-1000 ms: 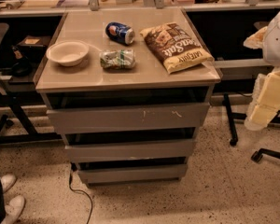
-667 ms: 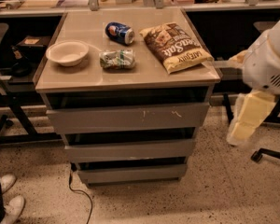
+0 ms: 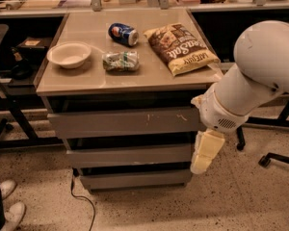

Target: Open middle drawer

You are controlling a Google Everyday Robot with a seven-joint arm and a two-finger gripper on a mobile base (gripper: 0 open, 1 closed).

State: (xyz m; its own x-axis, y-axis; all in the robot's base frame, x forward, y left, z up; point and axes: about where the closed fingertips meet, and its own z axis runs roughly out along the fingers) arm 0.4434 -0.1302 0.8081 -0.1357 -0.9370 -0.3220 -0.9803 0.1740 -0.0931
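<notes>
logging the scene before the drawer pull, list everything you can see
cabinet: one, grey, centre
bowl: one, cream, cabinet top left
can: one, blue, top back
crumpled packet: one, green-white, right of bowl
chip bag: one, brown, top right
top drawer: one, grey, scratched
middle drawer: one, grey, below it
bottom drawer: one, grey, lowest
cable: one, black, floor
shoes: two, white, lower left
arm: one, white, right
tool: one, cream, by middle drawer's right end

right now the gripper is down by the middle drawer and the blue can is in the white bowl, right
No: in the camera view the blue can lies on the cabinet top, apart from the white bowl. The gripper does hang by the middle drawer.
</notes>
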